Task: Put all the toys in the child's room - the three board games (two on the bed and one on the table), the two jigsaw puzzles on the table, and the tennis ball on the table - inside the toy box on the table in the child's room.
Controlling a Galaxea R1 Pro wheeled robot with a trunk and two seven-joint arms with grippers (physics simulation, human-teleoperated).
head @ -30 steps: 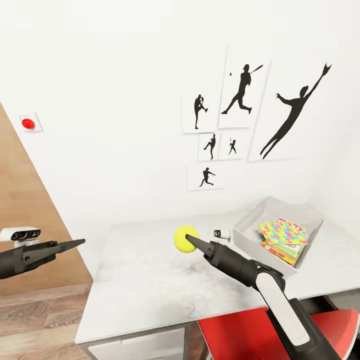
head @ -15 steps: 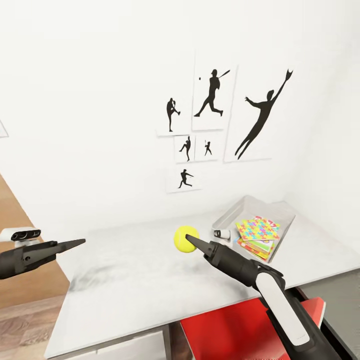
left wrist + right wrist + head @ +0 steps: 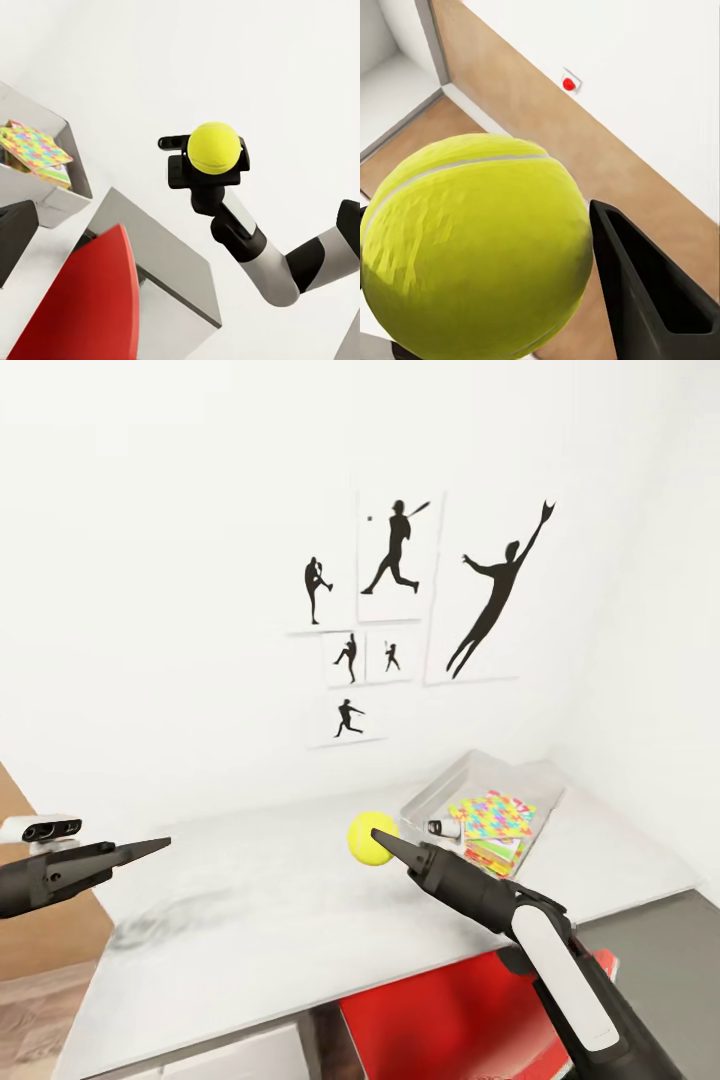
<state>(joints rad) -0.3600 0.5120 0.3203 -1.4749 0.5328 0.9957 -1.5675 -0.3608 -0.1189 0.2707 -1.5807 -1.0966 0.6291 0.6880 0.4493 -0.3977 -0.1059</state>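
Wall: plain matte white across the upper frame, with black silhouette prints of ball players (image 3: pixel 400 550) on flat white cards
Tabletop (image 3: pixel 260 920): broad pale slab, smooth with a faint grey mottling, running from lower left to the right edge; a red panel (image 3: pixel 450 1020) shows below its front edge
Toy box (image 3: pixel 445 785): shallow rectangular tray with thin pale walls, right of centre on the tabletop; flat boxes (image 3: pixel 495 822) with bright multicoloured jigsaw print are stacked inside, stiff and sharp-cornered
My right arm: dark tapered wrist and white forearm rising from the lower right
My right gripper (image 3: pixel 378 842): fingers closed on the tennis ball, one dark rigid finger (image 3: pixel 649 292) pressed against its side
My left gripper (image 3: pixel 150 848): held at the left edge above the tabletop's near corner, holding nothing; the fingers are wide open
Tennis ball (image 3: pixel 372 837): mid-frame, held above the tabletop just left of the toy box; yellow-green felt sphere with a pale curved seam (image 3: pixel 472 166)
Handling, my judgement: light, springy, and fuzzy enough to grip; it will roll and bounce if dropped, so I pinch across the widest part and should let go low inside the toy box
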